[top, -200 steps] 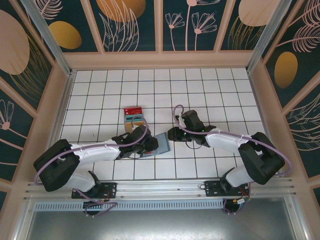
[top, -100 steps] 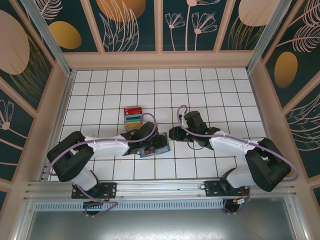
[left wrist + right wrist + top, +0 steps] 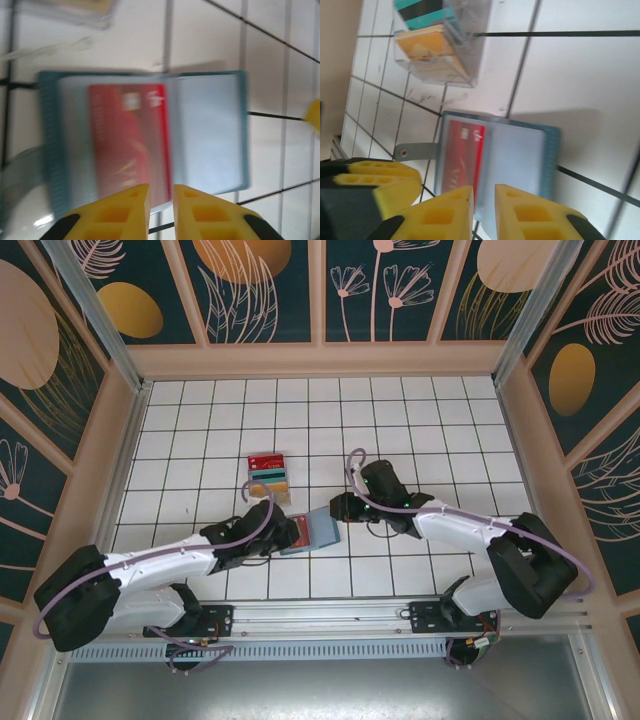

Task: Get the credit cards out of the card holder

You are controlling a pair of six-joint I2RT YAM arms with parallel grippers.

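The slate-blue card holder [image 3: 320,527] lies open flat on the tiles. A red credit card [image 3: 130,140] sits in its left pocket, and the right half [image 3: 210,130] holds nothing. My left gripper [image 3: 284,533] is at the holder's left end. Its yellow fingertips [image 3: 161,192] hover over the near edge with a narrow slit and nothing between them. My right gripper [image 3: 333,508] is at the holder's right end, its tips [image 3: 483,192] likewise close together above the holder [image 3: 515,155]. Red, teal and tan cards [image 3: 268,476] lie stacked up-left.
The teal card [image 3: 425,10] and tan card [image 3: 425,47] look to be in a clear plastic rack. A grey strap tab [image 3: 415,150] sticks out of the holder's left side. Patterned walls [image 3: 320,300] ring the white tiled floor.
The left arm swung back and left, drawing its gripper off the holder's middle to its left end and uncovering the red card. The right gripper edged slightly left.
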